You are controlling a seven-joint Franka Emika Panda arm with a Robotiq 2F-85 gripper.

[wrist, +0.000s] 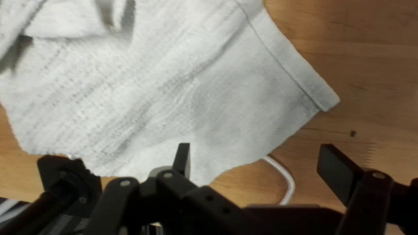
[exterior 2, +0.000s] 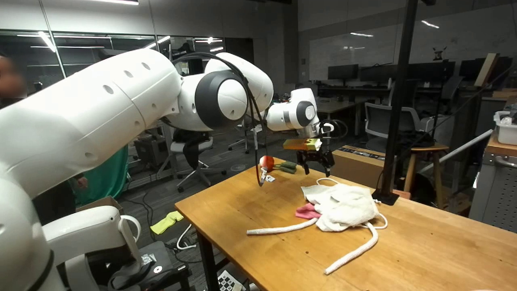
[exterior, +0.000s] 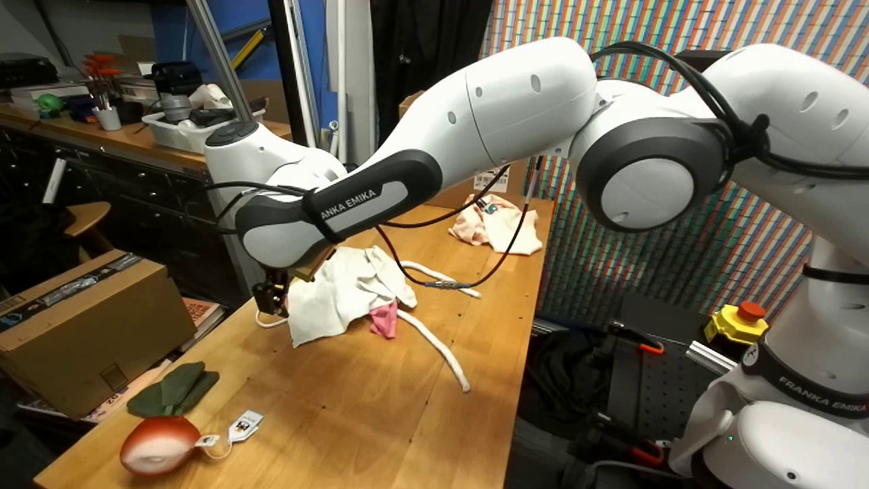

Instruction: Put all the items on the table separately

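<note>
The claw hung above the table with its fingers spread wide. The white cloth lay crumpled just below and beside it; in the wrist view one finger showed against the cloth, the other against bare wood, a white cord between. A pink cloth peeked from under the white one, and the red ball lay well apart.

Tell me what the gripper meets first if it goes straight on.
Most likely the white cloth: one side of the open gripper hangs over it, the other seems over bare table. Depth is hard to judge.
</note>
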